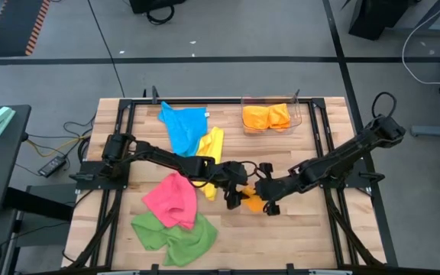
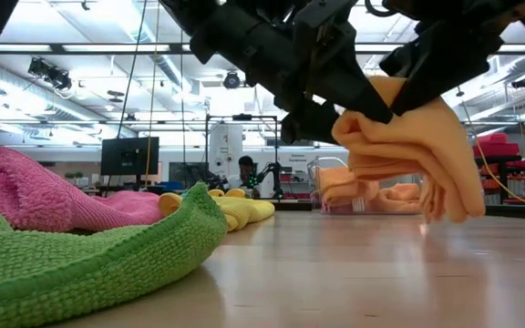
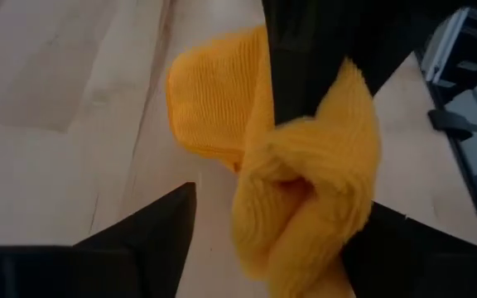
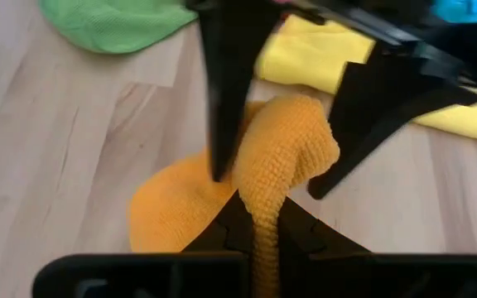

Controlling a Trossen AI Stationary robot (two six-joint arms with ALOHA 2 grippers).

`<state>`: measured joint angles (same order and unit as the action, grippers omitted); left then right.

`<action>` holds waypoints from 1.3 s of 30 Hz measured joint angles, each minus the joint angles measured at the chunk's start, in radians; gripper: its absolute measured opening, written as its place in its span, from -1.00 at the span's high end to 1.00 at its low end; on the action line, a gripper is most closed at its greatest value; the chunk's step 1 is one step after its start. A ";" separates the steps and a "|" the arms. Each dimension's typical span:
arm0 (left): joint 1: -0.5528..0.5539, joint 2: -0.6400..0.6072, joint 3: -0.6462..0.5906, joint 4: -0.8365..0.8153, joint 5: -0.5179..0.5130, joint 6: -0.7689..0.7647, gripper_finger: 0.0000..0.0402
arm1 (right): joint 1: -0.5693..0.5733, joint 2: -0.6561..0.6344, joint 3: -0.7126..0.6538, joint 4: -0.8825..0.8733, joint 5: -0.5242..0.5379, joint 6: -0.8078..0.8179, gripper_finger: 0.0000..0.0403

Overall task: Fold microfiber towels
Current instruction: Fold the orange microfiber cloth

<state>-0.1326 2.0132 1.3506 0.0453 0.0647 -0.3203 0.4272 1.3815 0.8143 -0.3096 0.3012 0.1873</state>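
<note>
Orange towel (image 4: 284, 157) in pinched right tool (image 4: 259, 219)

We record a pale wood-grain worktop (image 1: 312, 229) with a black frame. Near its middle, an orange towel (image 1: 253, 202) of plain ribbed weave hangs between the two black hands: left hand (image 1: 239, 192), right hand (image 1: 264, 200). Beside the orange towel lies a plain yellow towel (image 1: 211, 145), with a plain bright blue towel (image 1: 183, 126) touching the yellow one. A plain pink towel (image 1: 173, 200) overlaps a plain green towel (image 1: 176, 237). Far from the pink towel, a clear bin (image 1: 296, 114) holds more orange cloths (image 1: 266, 117).
</note>
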 joint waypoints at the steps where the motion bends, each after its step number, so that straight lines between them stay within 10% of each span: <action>1: 0.002 0.000 0.000 0.008 0.007 0.002 -0.30 | 0.004 0.000 0.000 0.000 -0.001 -0.005 0.88; 17: 0.005 -0.005 0.002 -0.029 0.049 0.070 0.90 | 0.009 0.001 0.030 -0.044 0.038 -0.027 0.77; 31: -0.024 -0.044 0.065 -0.288 0.051 0.173 0.91 | -0.132 -0.007 0.031 -0.048 -0.090 0.059 -0.38; 39: -0.032 -0.044 0.105 -0.379 0.011 0.211 0.78 | -0.175 0.005 0.024 0.089 -0.268 -0.081 -0.64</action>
<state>-0.1647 1.9690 1.4560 -0.3336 0.0757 -0.1096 0.2517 1.3860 0.8386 -0.2207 0.0329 0.1066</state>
